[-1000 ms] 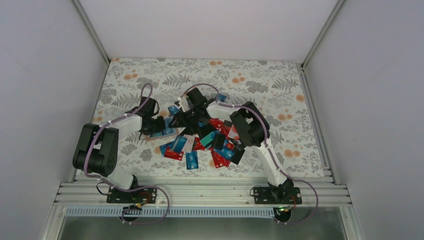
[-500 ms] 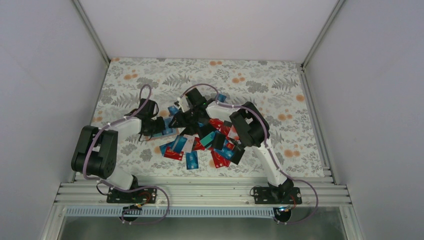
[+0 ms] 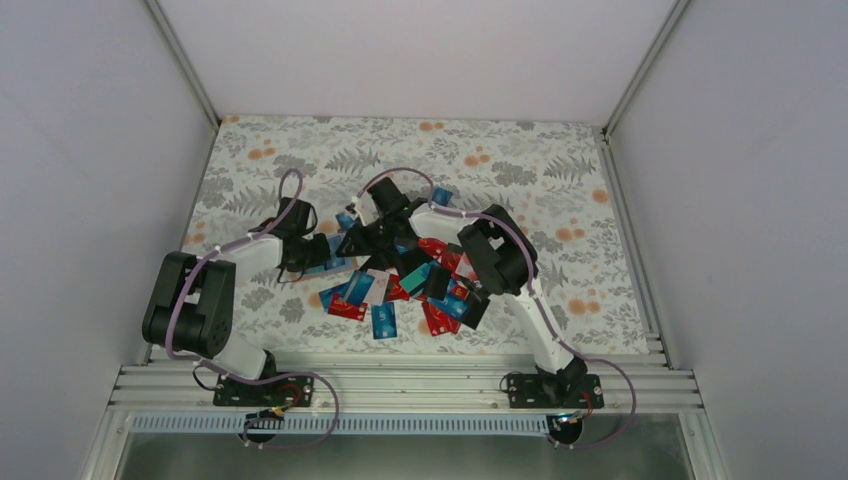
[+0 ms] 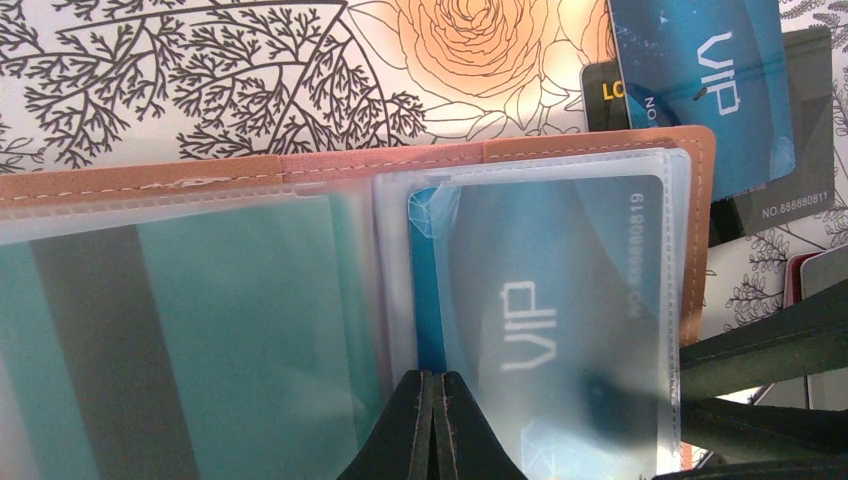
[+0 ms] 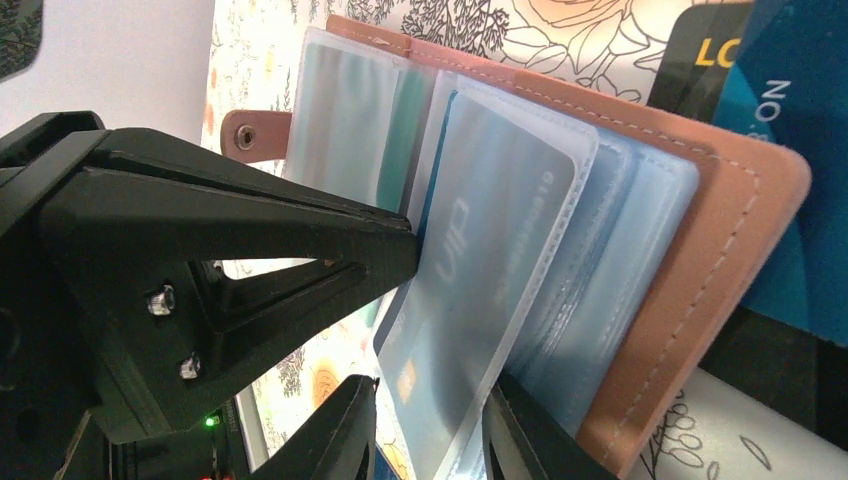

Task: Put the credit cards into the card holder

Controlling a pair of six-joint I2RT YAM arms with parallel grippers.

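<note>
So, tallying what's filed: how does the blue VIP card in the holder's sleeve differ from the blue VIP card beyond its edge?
The sleeved blue VIP card sits inside the tan leather card holder, dulled by frosted plastic; the loose blue VIP card lies bare outside, vivid. The sleeved one lies on further sleeves; the loose one on a black card. Both read VIP.

I see the tan-brown leather card holder [image 4: 600, 148] lying open on the counter [image 4: 150, 80], its clear sleeves fanned, a blue VIP card [image 4: 540, 320] part-way into the top sleeve, a teal card [image 4: 250, 330] sleeved at its 9 o'clock, and loose credit cards [image 3: 425, 295] heaped nearby, a loose blue card [image 4: 700, 90] overlapping a black card [image 4: 810, 150] at the holder's 1 o'clock.
</note>
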